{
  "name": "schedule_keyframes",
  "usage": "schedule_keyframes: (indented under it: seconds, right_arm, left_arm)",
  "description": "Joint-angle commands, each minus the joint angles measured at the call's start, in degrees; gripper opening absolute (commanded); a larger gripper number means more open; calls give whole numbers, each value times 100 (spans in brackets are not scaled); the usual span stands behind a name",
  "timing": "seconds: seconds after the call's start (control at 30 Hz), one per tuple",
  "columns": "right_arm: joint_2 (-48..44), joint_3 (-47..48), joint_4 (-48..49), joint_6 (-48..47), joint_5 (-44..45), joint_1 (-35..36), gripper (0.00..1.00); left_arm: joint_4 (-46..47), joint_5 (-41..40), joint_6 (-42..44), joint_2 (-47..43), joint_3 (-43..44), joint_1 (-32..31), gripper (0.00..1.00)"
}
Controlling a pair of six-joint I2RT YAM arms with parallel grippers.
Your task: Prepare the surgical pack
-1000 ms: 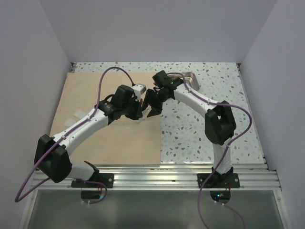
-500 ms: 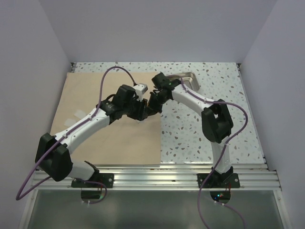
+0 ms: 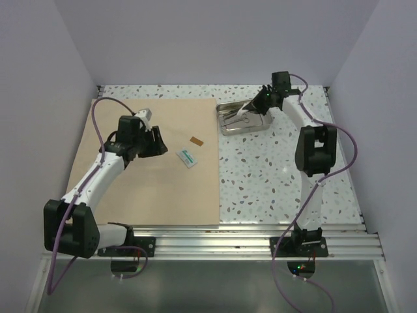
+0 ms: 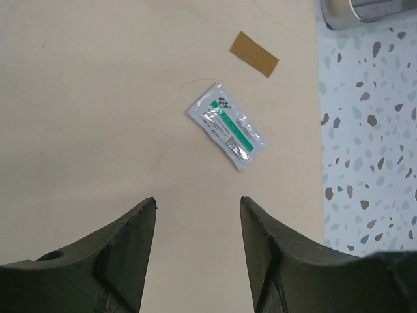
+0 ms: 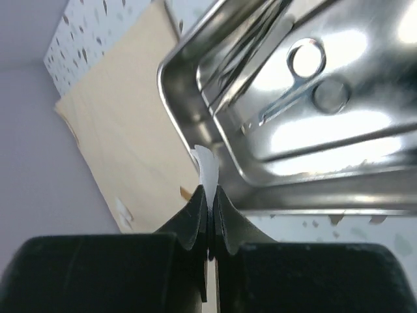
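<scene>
The left gripper (image 4: 197, 202) hangs wide and empty over the tan wrap sheet (image 4: 98, 98); a packet (image 4: 226, 125) lies just ahead, a brown strip (image 4: 254, 53) beyond; farther off the right gripper (image 5: 207, 195) pinches a white slip (image 5: 206, 166) above the rim of the steel tray (image 5: 313, 189); I'd carry it well inside before releasing.

Left gripper (image 4: 197, 212) released packet (image 4: 226, 126); right gripper (image 5: 208, 195) pinched, perhaps, paper (image 5: 207, 166).
</scene>
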Motion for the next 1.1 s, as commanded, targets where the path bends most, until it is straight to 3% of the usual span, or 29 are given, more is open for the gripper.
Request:
schedule_keyframes:
  seconds: [0.0,0.23,0.43,0.53,0.67,0.77,1.07]
  right_arm:
    - [492,496,680,-280,39,-235,0]
    - [1978,2210,497,-535,-120,-429,1]
    - [2277,2325,577,-579,170,-517,4]
    - [2374,2510,304,-711,355,-535,14]
    - [2225,2492,-39,-1000,785,-535,35]
    - [2076,2510,-180,-1194,900,-535,43]
    - [1716,2756,-971,-1642,1488,-535,49]
  left_arm:
    - [133,110,-142,-153,-172,269,58]
    - [142,216,-125,-109,-304,577,58]
    - [89,207,-90,-109,-322,700,58]
    - [81,198,-81,-101,-331,744,58]
    - [28,181,-98,-57,-313,797,58]
    - [10,181,-142,-30,-287,806,58]
    - [-587,-486,-432,189,99,946,58]
